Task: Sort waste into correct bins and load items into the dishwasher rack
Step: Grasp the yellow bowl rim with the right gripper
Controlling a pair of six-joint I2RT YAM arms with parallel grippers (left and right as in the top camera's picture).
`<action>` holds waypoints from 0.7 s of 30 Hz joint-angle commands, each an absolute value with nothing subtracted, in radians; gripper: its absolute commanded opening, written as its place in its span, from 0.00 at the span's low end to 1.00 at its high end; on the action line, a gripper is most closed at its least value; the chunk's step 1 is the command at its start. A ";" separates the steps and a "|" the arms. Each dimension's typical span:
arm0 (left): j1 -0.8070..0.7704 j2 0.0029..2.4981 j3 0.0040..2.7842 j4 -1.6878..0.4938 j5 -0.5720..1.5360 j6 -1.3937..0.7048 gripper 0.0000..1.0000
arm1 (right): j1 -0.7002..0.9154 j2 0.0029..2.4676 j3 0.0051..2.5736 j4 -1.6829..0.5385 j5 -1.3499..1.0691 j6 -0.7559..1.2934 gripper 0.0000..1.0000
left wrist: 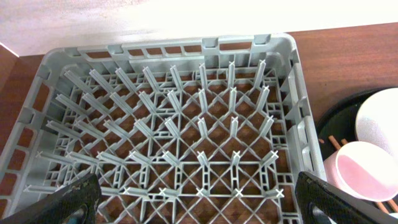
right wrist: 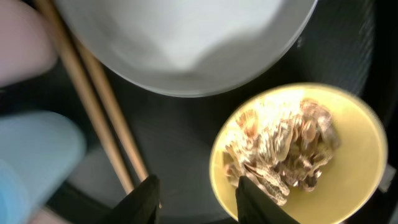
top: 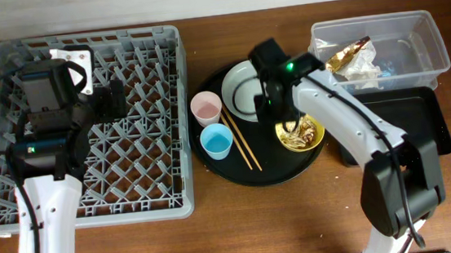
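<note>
The grey dishwasher rack (top: 85, 114) fills the left side, with nothing in it. My left gripper (top: 113, 99) hovers over it, open wide and empty; the left wrist view shows the rack (left wrist: 174, 124) between its fingers (left wrist: 199, 208). On the round black tray (top: 262, 172) are the plate (top: 243, 88), pink cup (top: 206, 108), light-blue cup (top: 216, 141), chopsticks (top: 242, 145) and yellow bowl (top: 317, 139). My right gripper (right wrist: 199, 202) is open, its fingers either side of the yellow bowl's (right wrist: 348, 186) left rim, next to the food scraps (right wrist: 280, 149). Crumpled paper and wrapper (top: 355, 58) lie in the clear tub (top: 423, 44).
The shallow black rectangular tray (top: 414, 126) sits right of the round tray, below the clear tub. In the right wrist view the plate (right wrist: 186, 37) is just above the bowl and the chopsticks (right wrist: 99, 118) run along the left. The pink cup (left wrist: 360, 171) stands close to the rack's right wall.
</note>
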State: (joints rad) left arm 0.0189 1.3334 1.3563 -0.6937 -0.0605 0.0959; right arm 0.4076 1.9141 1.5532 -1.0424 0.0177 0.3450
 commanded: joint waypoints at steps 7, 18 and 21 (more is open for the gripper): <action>0.016 1.331 1.374 -0.694 -0.068 0.083 0.99 | 0.405 1.908 1.356 -0.936 0.036 0.337 0.29; 0.016 1.331 1.374 -0.694 -0.068 0.083 0.99 | 0.405 1.909 1.296 -0.903 0.035 0.216 0.22; 0.016 1.331 1.374 -0.694 -0.068 0.083 0.99 | 0.405 1.908 1.297 -0.899 0.035 0.217 0.04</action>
State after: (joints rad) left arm 0.0189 1.3334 1.3563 -0.6945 -0.0605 0.0956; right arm 0.4068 1.9160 1.3041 -0.8940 0.0296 0.2195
